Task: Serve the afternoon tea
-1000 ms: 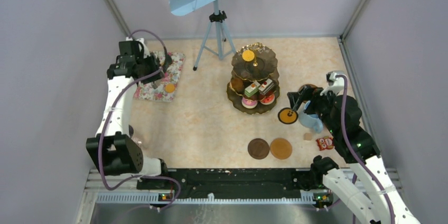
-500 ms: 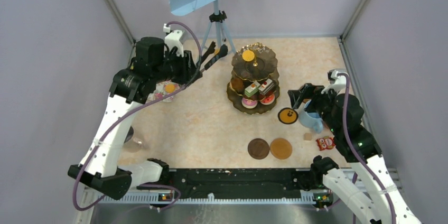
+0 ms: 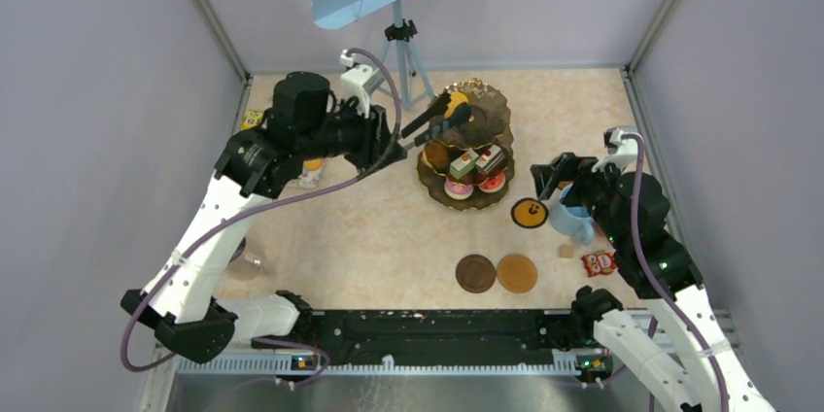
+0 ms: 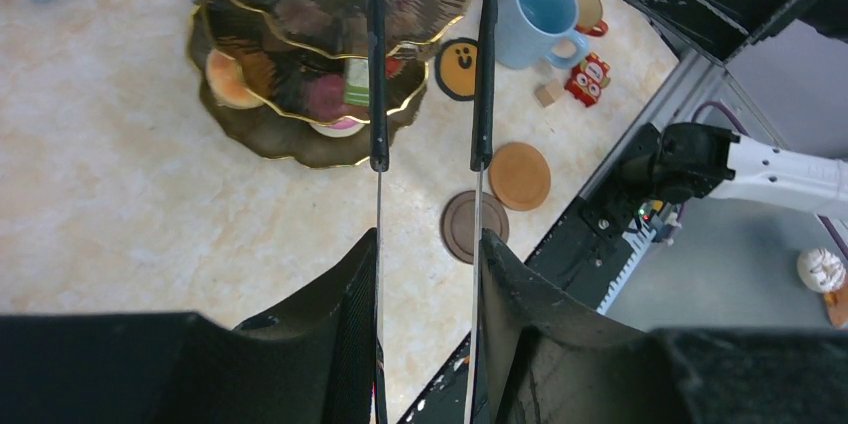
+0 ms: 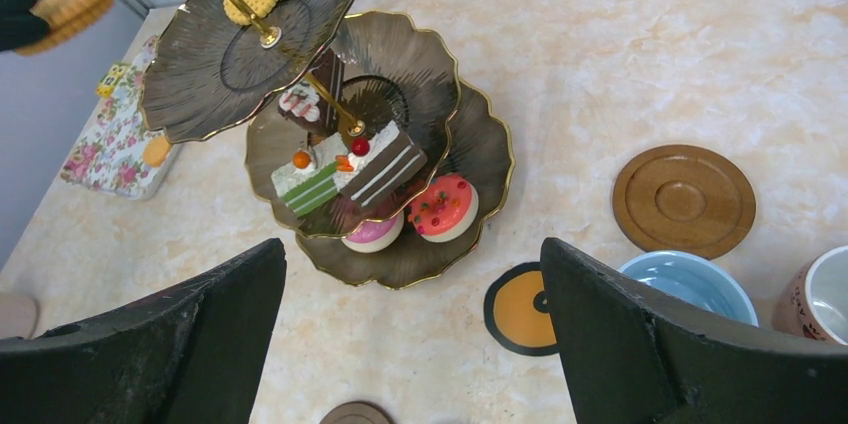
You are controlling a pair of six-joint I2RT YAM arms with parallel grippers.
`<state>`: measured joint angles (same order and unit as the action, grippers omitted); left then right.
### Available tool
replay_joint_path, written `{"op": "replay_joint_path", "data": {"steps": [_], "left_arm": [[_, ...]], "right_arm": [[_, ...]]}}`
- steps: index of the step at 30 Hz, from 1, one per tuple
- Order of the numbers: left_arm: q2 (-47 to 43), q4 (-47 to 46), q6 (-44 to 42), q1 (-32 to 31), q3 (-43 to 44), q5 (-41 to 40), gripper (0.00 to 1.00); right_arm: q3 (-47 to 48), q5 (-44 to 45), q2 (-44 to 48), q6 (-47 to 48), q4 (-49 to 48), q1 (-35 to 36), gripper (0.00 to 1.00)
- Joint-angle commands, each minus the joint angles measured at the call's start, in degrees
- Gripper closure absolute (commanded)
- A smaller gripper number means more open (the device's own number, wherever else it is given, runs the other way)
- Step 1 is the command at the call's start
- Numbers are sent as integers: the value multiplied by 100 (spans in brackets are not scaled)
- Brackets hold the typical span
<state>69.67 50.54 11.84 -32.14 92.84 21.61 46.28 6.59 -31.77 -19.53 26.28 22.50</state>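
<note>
Beyond left jaws, tart (image 5: pixel 68 6) between tongs (image 4: pixel 378 94)

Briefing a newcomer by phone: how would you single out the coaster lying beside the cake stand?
Find the dark, gold-rimmed three-tier stand. Between its bottom tier and the light blue mug lies a flat round coaster. Unlike the two plain brown coasters lying side by side, it is orange with a black rim and a face.

A lab robot cell: plain grey walls (image 3: pixel 87 91), an aluminium rail (image 3: pixel 389 364), a tripod (image 3: pixel 399 54) on the table (image 3: pixel 369 227).
</note>
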Motion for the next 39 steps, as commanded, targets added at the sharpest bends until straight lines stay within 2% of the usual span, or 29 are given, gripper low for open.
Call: {"op": "replay_joint_path", "data": {"steps": [1,6,11,14,17,23,30,34,36,39], "left_arm": [[166,-644,-50,-429,-96,115,74],[325,-946,-20,-770,-231,-157,76],[613,-1133,-14,-1144,-254,-912,77],[737,-1237,-14,-1252,-254,-1078,77],[825,-1207,-34,-1320,-222,-1261,71],[848,-1170,-34,-1321,-219,-1474,67],[758,-1233,-61,-1332,-238,-1351,51],[624,-1256,-136,-1330,-251,-1311,46],[582,-1216,-162,-1331,-242,-1413,47],[406,-1122,-232,-1330,-212,-1555,54]], "right_arm": [[230,100,45,41,-75,65,4],[224,141,65,66,-44,66,4],[206,150,111,59,-8,67,4],[214,163,147,62,28,64,4],[221,187,164,72,56,65,4],[207,172,171,74,51,64,4],[202,123,133,73,0,66,4],[165,117,133,63,-2,62,4],[146,111,131,52,-16,61,4],[136,106,131,54,-12,64,4]]}}
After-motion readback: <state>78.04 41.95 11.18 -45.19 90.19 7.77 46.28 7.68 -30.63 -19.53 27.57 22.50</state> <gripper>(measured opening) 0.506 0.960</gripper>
